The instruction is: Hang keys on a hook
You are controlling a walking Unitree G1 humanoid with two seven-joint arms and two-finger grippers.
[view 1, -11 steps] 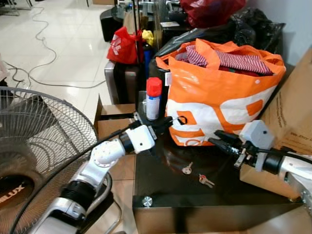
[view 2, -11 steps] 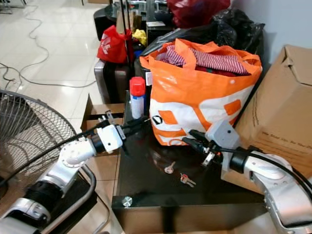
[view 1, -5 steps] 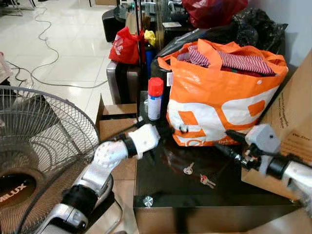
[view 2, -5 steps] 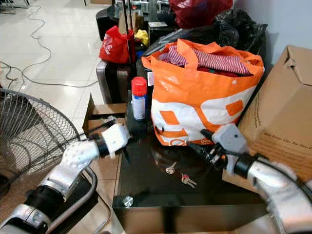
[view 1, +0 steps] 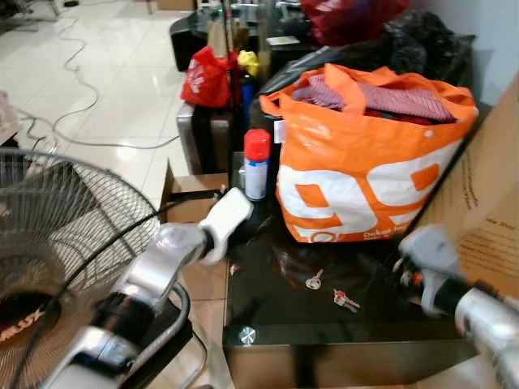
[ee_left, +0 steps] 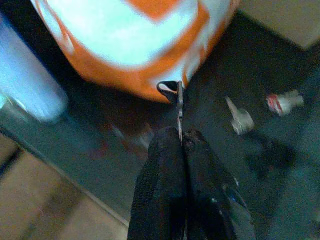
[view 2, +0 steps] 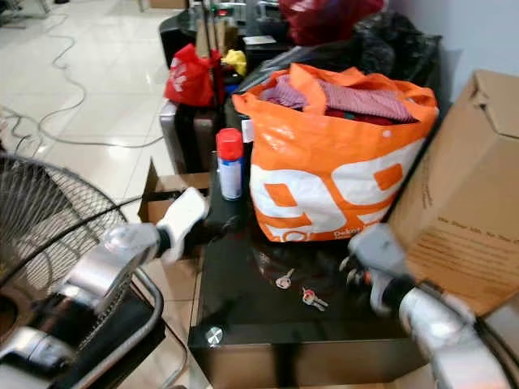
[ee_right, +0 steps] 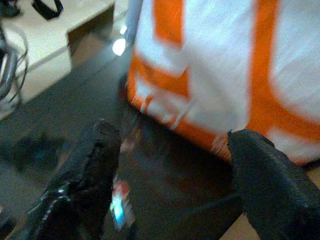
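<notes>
So both arms have pulled back toward the bottom of the frame compared with a second ago, when they were stretched out over the glossy black bench [view 1: 276,320]. The left gripper [ee_left: 181,137] has dropped toward the bench's left edge, below the blue spray can with the red cap [view 1: 255,164]. Its fingers are pressed together on a thin metal key blade with a black ring on top [ee_left: 177,102], so it looks like that one's already been picked up. The right gripper [ee_right: 170,145] has slid back to the lower right, in front of the tan cardboard box [view 2: 466,190], and its fingers are spread wide with nothing between them.

My read: the robot is backing off with one key in hand, probably to go find the hook, since no hook is visible here. The heads-up views are pretty blurred from the motion.

Count-wise: three keys are lying loose on the bench in the lower middle of the frame, a plain silver key [view 1: 312,280] and a red-headed bunch of two keys just beside it. Plus the one pinched key, one spray can, one big orange and white shopping bag stuffed with striped cloth [view 1: 369,162], one box, and one wire-caged floor fan [view 1: 57,243] at lower left.
</notes>
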